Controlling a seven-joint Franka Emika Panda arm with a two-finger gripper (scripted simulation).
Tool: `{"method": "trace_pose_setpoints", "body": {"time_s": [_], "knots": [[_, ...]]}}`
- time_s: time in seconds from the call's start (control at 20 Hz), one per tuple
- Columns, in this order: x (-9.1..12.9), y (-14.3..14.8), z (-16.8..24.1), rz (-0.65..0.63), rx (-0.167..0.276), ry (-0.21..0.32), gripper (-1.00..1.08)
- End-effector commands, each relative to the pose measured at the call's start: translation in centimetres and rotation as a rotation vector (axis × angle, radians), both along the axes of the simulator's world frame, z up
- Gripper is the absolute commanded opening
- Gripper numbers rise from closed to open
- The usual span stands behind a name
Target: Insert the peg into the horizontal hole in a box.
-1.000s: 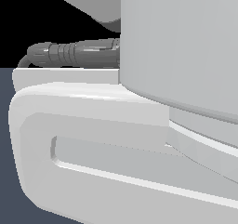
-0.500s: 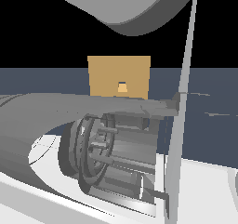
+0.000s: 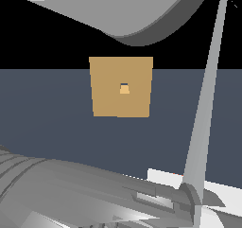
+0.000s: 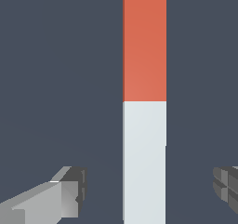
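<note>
Peg (image 4: 144, 125): you see it in the wrist view lying flat on the dark floor (image 4: 56, 79), orange-red half pointing away, pale half nearest the fingers. In the exterior view only a white sliver with a red edge, at about 4 o'clock from the box, may be it; you cannot be sure.
Gripper (image 4: 148, 190): your fingers (image 4: 65, 195) stand wide apart, one on each side of the pale half, neither touching it. The peg runs through the gap between them.
Box (image 3: 121, 87): it stands upright on the floor in the exterior view, tan face toward the camera, well apart from the arm (image 3: 75, 194) in the foreground.
Hole (image 3: 124, 88): dead centre of the face, small, square, nothing in it.
Done: judging from this, you have lined up over the peg, nothing more.
Left: you have yet to close on the pale half, lift, turn the peg level with the hole, carry it to the box and push it in.
Progress: early; the grasp has not begun.
</note>
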State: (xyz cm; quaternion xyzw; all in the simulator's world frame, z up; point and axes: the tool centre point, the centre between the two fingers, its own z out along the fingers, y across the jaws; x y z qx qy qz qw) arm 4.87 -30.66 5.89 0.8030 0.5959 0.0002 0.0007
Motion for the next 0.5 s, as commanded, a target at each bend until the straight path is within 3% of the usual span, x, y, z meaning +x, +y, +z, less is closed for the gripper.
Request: {"method": "trace_pose_setpoints", "body": {"time_s": [0.0, 0.45], "knots": [[-0.1, 0.0, -1.1, 0.0, 0.001, 0.002, 1.0], [0.0, 0.0, -4.4, -0.001, 0.001, 0.001, 1.0]]}}
